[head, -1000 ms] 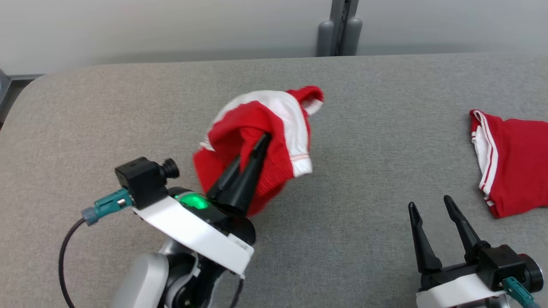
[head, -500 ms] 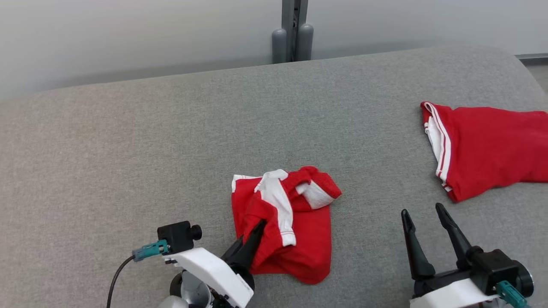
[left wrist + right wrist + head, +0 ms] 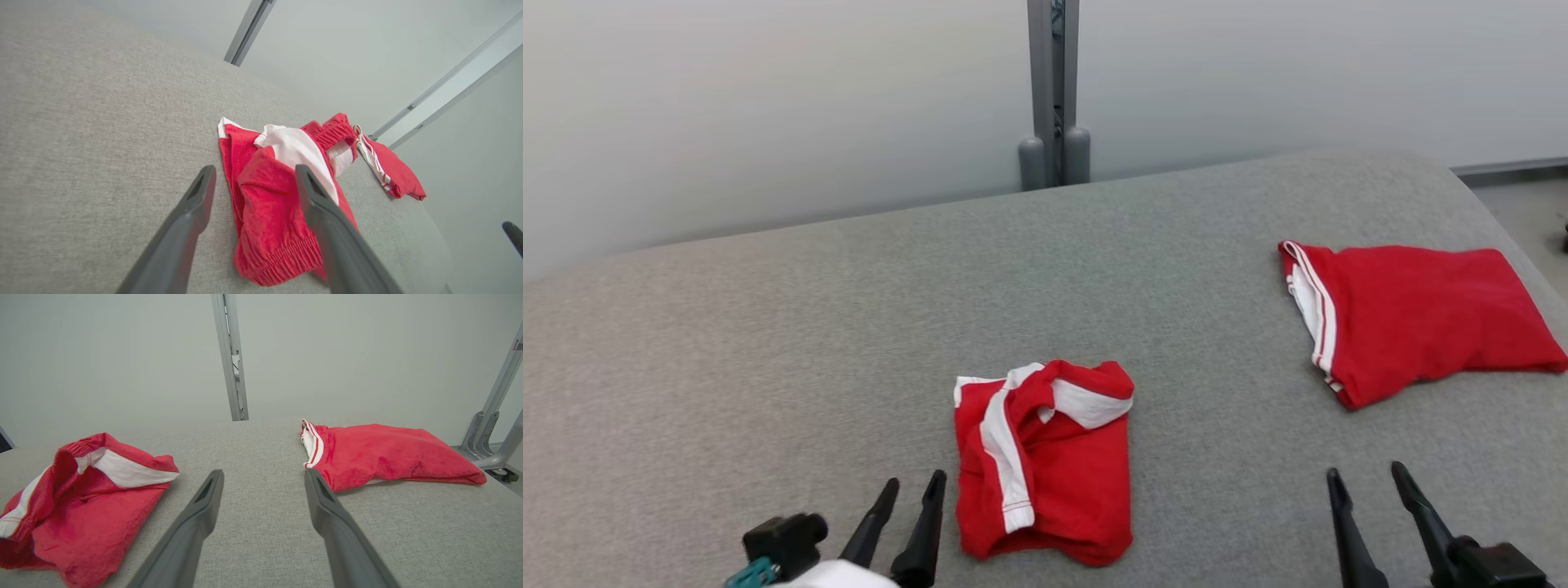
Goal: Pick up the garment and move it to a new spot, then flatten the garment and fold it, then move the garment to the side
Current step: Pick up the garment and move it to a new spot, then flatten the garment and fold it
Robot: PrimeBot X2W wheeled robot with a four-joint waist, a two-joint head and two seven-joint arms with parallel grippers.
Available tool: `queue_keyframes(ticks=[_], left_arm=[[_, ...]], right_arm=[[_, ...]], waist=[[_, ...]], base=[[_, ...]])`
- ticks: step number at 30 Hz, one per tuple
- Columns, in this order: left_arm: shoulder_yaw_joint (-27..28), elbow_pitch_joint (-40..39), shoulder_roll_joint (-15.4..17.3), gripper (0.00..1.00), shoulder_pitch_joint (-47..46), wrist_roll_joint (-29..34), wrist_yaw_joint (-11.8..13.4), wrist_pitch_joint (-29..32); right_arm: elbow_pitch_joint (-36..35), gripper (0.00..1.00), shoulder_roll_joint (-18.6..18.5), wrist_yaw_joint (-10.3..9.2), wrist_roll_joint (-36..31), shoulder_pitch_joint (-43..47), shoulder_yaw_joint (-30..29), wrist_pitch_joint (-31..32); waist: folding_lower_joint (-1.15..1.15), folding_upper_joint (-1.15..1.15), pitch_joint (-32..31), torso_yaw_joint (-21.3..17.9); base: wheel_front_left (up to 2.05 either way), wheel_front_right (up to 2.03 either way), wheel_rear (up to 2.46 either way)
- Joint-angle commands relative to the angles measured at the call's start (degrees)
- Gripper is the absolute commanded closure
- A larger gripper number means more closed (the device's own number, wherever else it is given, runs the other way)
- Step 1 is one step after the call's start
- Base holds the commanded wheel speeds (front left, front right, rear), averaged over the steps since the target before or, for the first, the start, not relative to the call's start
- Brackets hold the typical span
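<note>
The garment [image 3: 1045, 465], red with white bands, lies crumpled on the grey cloth-covered table [image 3: 768, 343] near its front middle. My left gripper [image 3: 916, 482] stands open just to its left, apart from the cloth and holding nothing. In the left wrist view the garment [image 3: 265, 212] lies ahead of the open left gripper [image 3: 254, 169], under the right-hand finger's line. My right gripper [image 3: 1365, 472] is open and empty at the lower right. The right wrist view has the garment [image 3: 81, 498] to the left of the open right gripper [image 3: 263, 473].
A second red garment [image 3: 1413, 314] lies folded flat at the table's right end, also in the right wrist view [image 3: 388, 453]. A grey post [image 3: 1054, 90] rises behind the far edge before a pale wall. The table's rounded right corner drops to the floor [image 3: 1527, 212].
The left gripper, which was shut on the garment and carrying it, has set it down, opened and drawn back to its left. The head camera has shifted. The right gripper stayed open.
</note>
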Motion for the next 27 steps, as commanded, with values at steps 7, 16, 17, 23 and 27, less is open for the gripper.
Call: queue_keyframes(ticks=[7, 16, 17, 23, 27], left_arm=[[0.96, -10.23, 5.45, 0.0, 9.55, 9.22, 5.94, -2.98], [14.22, -19.5, 1.89, 0.0, 19.58, 22.82, 7.61, -3.42], [16.08, -20.15, 1.09, 0.0, 20.5, 24.17, 7.14, -3.42], [22.57, -20.3, -2.1, 0.0, 23.02, 28.7, 3.66, -3.43], [25.32, -19.56, -3.72, 0.0, 23.3, 30.79, 0.98, -3.44]], right_arm=[[-3.02, 0.0, -0.23, 0.01, -2.4, 3.26, -4.36, -0.28], [-4.4, 0.0, -0.24, 0.01, -4.46, 4.92, -8.04, -0.28], [-4.34, 0.0, -0.24, 0.01, -4.47, 5.12, -8.29, -0.28], [-3.77, 0.0, -0.24, 0.01, -4.2, 5.56, -8.33, -0.28], [-3.67, 0.0, -0.25, 0.01, -3.9, 5.39, -8.15, -0.28]], waist=[[0.0, 0.0, -3.67, 4.78], [0.0, 0.0, -6.28, 7.08], [0.0, 0.0, -6.31, 7.22], [0.0, 0.0, -6.03, 7.45], [0.0, 0.0, -5.66, 7.17]], base=[[0.0, 0.0, 0.0], [0.0, 0.0, 0.0], [0.0, 0.0, 0.0], [0.0, 0.0, 0.0], [0.0, 0.0, 0.0]])
